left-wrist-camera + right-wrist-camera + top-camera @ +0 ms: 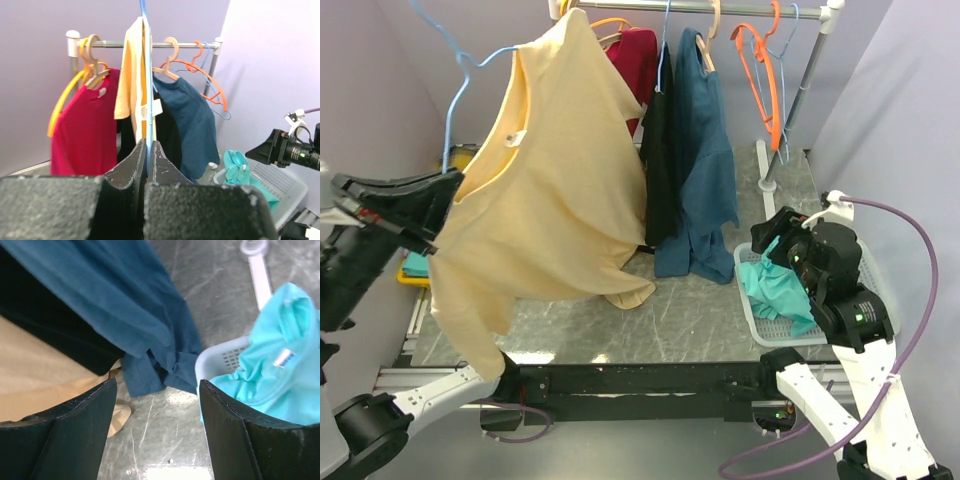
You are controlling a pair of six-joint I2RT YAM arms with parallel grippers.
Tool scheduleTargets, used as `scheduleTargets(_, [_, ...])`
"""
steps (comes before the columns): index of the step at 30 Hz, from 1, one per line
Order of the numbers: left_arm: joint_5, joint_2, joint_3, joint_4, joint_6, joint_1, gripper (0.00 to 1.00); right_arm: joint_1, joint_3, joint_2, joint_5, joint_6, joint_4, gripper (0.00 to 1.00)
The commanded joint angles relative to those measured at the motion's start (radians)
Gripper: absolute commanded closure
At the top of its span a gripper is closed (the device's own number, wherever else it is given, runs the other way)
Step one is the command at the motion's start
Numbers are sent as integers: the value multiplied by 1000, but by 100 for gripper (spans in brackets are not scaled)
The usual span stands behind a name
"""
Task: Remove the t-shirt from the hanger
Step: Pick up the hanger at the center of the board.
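Two claws were raised above the bench. The left claw [442,197] was clenched on the one blue hanger [460,85] (its wire pinched between the pads). The single yellow t-shirt [550,170] draped from that hanger, left of centre, its hem reaching the bench [700,320]. The right claw [157,385] hung released above one white basket [745,268] holding one teal garment [775,285]. Behind, three pieces crowded the rail [112,44]: a red shirt [85,130], a black garment [658,160] and a blue shirt [705,150], with one bare orange hanger [765,80] beside them.
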Motion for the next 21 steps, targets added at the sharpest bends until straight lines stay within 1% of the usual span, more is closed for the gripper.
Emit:
scheduleTargets(1, [-87,-27,73,25,29,4,99,49,30,35,-94,-106,79,25])
scheduleTargets(2, [-107,-32,85,14,32,7,99,73,30,41,-92,-113,82,25])
scheduleTargets(3, [-132,-41,112,-21,34,15,99,148,30,49,-50,-116,87,25])
scheduleTargets(5, [-228,-64,119,-35,27,20,99,236,30,78,24,-122,93,25])
scheduleTargets(6, [-260,-97,104,-41,21,21,99,288,33,90,112,-120,92,25])
scheduleTargets(7, [-340,-113,97,-55,12,24,99,354,33,110,139,-114,96,25])
scheduleTargets(10, [-432,-173,58,-61,-11,55,99,437,32,155,185,-110,134,25])
scheduleTargets(11, [-484,-188,33,-54,-14,67,99,454,35,169,190,-108,142,25])
scheduleTargets(13, [-514,-235,15,-19,0,104,99,495,55,216,222,-114,159,25])
scheduleTargets(14, [-538,-251,2,-6,1,112,99,543,64,231,237,-117,165,25])
scheduleTargets(16, [-549,-285,1,18,9,129,99,600,96,288,286,-132,176,25])
scheduleTargets(17, [-560,-292,11,26,9,133,99,653,110,308,323,-142,178,25])
scheduleTargets(21, [-534,-305,19,17,1,139,99,735,178,426,388,-168,191,24])
